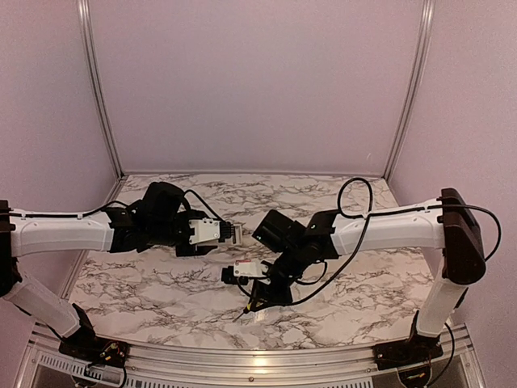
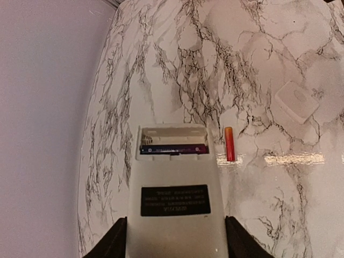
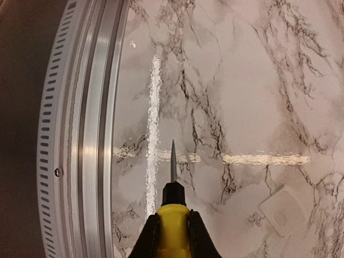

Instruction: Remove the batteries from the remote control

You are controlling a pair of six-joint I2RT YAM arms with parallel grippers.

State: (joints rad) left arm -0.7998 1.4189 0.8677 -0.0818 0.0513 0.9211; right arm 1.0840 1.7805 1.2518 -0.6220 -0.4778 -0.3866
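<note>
My left end effector (image 2: pixel 176 243) grips remote control (image 2: pixel 174 212), dark battery (image 2: pixel 172 149) inside, red battery (image 2: pixel 229 144) beside; right end effector (image 3: pixel 172 237) clamps screwdriver (image 3: pixel 172 214).

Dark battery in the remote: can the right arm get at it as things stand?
Probably, by tool only: with the cover off, the dark battery lies exposed in the remote control, but the right gripper is shut on the screwdriver.

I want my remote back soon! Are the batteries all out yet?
Halfway. Done: the white cover is off and lies on the table, and the red battery is out, lying beside the remote control. In hand: the left gripper holds the remote, its compartment open; the right gripper is shut on the yellow screwdriver. Left: the dark battery sits in the compartment and must come out.
</note>
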